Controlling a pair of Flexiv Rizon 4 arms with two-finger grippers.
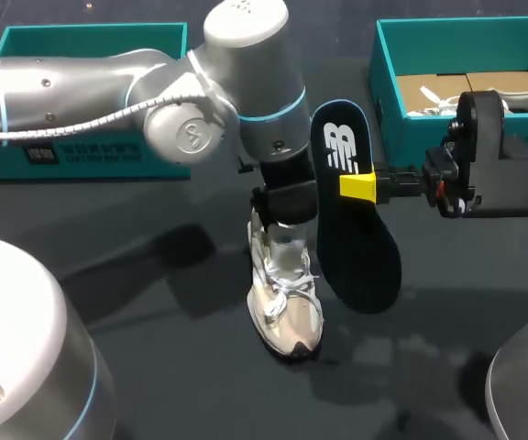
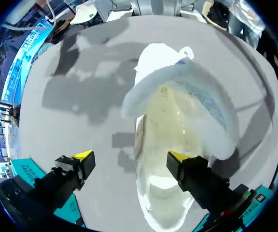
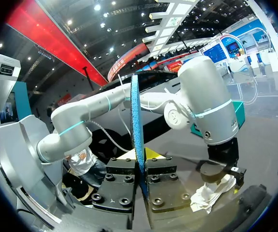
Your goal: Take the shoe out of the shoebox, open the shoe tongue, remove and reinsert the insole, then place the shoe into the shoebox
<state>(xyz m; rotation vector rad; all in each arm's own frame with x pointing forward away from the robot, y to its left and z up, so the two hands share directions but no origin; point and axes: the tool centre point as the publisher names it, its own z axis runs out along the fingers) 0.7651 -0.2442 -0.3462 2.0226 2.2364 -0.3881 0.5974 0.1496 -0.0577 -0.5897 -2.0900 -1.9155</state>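
On dark bench (image 1: 136,302): navy foam insole (image 1: 360,257) clamped in right pincer (image 1: 357,186), parallel beside beige laced shoe (image 1: 287,307), under wide-spread left pincer (image 2: 130,156).

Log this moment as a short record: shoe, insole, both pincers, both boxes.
shoe: white, on the table, outside both boxes
insole: dark, out of the shoe, held on edge in the air beside it
left pincer: open, above the shoe's opening
right pincer: shut on the insole, gripping it partway along
right box: teal, at the table's back right, something white inside, partly hidden by the arm
left box: teal, back left, behind the left arm
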